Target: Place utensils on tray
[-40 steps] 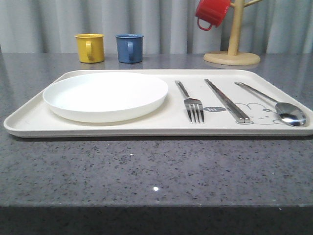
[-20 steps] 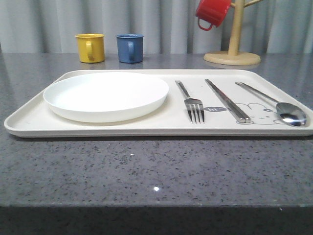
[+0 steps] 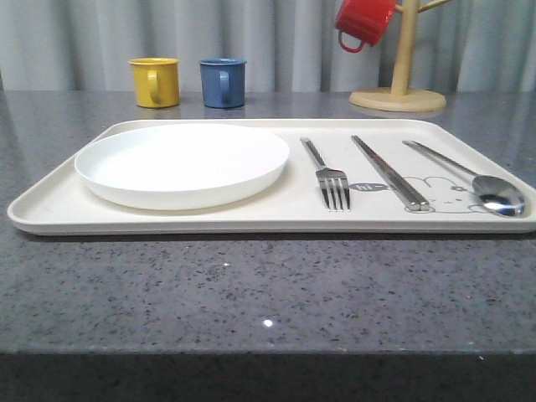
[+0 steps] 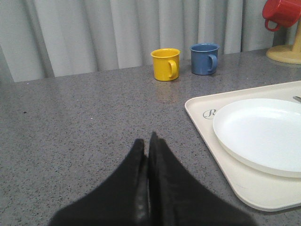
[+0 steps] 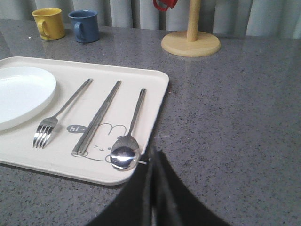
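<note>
The cream tray (image 3: 209, 219) lies across the table. On it rest a round white plate (image 3: 182, 163) at the left, then a fork (image 3: 327, 174), a pair of chopsticks (image 3: 388, 171) and a spoon (image 3: 481, 185) side by side to the right. The right wrist view has the same fork (image 5: 56, 117), chopsticks (image 5: 98, 117) and spoon (image 5: 129, 139) on the tray (image 5: 70, 170). My right gripper (image 5: 153, 157) is shut and empty, just off the tray's near right corner beside the spoon bowl. My left gripper (image 4: 147, 143) is shut and empty over bare table, left of the tray (image 4: 221, 160) and plate (image 4: 263, 134).
A yellow mug (image 3: 154, 81) and a blue mug (image 3: 222, 82) stand behind the tray at the back. A wooden mug tree (image 3: 397, 84) with a red mug (image 3: 362, 21) hanging on it stands at the back right. Grey curtains close off the rear.
</note>
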